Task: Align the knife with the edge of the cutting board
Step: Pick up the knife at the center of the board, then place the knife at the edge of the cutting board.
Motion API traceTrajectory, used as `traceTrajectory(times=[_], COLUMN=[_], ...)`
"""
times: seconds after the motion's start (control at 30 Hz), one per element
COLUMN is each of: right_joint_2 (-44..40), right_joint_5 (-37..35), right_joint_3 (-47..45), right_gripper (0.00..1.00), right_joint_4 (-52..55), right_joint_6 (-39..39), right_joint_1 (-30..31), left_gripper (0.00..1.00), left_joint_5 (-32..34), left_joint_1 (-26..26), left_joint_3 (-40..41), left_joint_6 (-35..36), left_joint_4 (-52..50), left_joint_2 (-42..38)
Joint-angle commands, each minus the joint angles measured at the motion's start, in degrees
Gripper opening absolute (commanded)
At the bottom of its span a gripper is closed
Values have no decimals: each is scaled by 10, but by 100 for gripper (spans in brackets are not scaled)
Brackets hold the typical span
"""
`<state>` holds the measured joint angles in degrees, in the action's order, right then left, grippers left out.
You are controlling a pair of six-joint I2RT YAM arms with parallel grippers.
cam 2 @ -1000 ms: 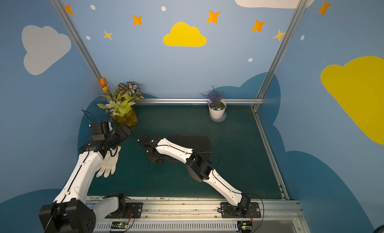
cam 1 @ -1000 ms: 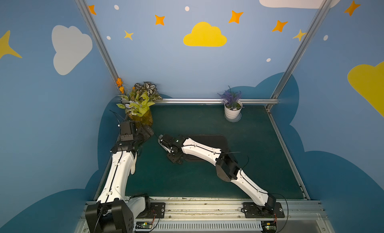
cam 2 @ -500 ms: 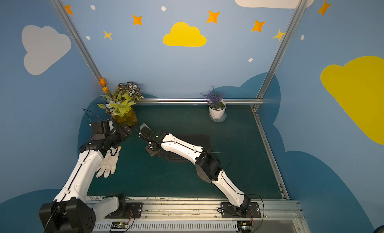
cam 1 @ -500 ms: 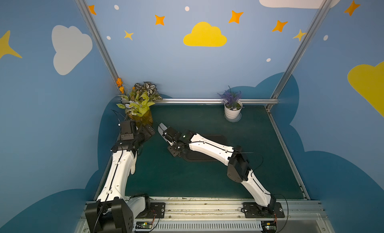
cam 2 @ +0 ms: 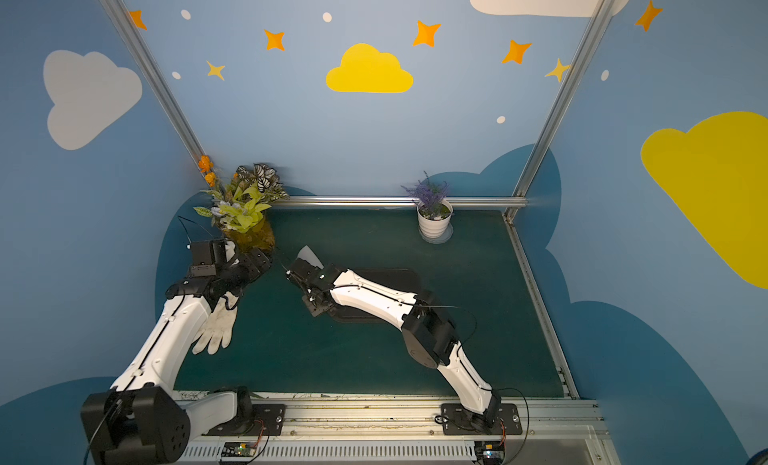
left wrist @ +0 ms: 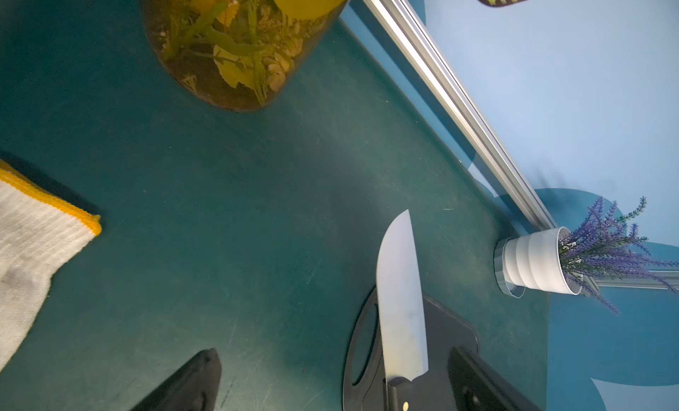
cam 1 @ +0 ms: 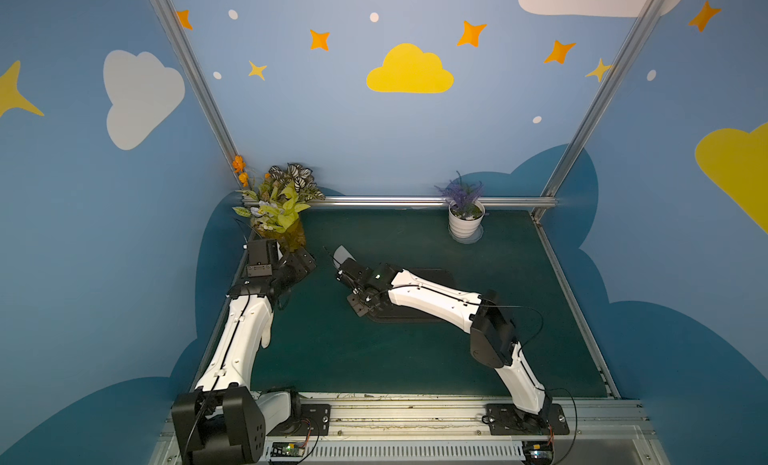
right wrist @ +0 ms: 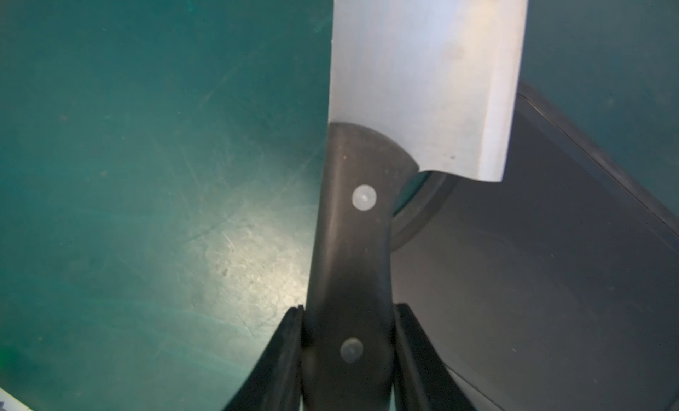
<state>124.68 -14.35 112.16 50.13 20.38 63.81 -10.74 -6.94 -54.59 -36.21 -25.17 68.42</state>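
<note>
My right gripper (right wrist: 348, 310) is shut on the knife's black handle (right wrist: 352, 244). It holds the knife (cam 1: 343, 253) off the mat, with the silver blade (cam 2: 309, 253) pointing towards the far left. The blade (left wrist: 400, 306) hangs over the slot end of the black cutting board (left wrist: 452, 328). That board (cam 1: 432, 276) lies flat mid-table and is largely covered by my right arm in both top views. My left gripper (left wrist: 333, 352) is open and holds nothing. It hovers at the left (cam 1: 301, 263), apart from the knife and facing it.
A white work glove (cam 2: 216, 326) lies on the green mat under my left arm. Behind the left gripper stands a glass vase of leafy plants (cam 1: 278, 218). A white pot of lavender (cam 1: 465, 222) sits by the back rail (cam 1: 395, 201).
My right gripper has shifted right, towards the board, with the knife in it and moved a little farther back. The left arm has hardly moved.
</note>
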Motion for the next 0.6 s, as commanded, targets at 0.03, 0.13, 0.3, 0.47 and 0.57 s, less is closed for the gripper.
traceTrajectory(times=[0.03,0.13,0.3,0.47,0.57], right_joint_2=[-63,-80,-105,-135,-158], right_joint_5=[-39,-49,-75,-111,-125], right_joint_3=[-44,-66,-98,-138,-171], right_gripper=[0,0,0,0,0], right_joint_4=[-36,-37,-36,-25,-23], right_joint_6=[31,40,59,103,136], right_joint_1=[-7,-9,-13,-15,-16], left_gripper=[100,100,100,100,100], left_joint_5=[-28,-50,-77,-85,-105], left_joint_1=[6,8,20,41,54], left_joint_3=[-18,-15,-24,-33,-41], left_joint_6=[8,8,12,24,32], left_joint_4=[15,25,27,21,20], left_joint_2=[6,11,33,48,64])
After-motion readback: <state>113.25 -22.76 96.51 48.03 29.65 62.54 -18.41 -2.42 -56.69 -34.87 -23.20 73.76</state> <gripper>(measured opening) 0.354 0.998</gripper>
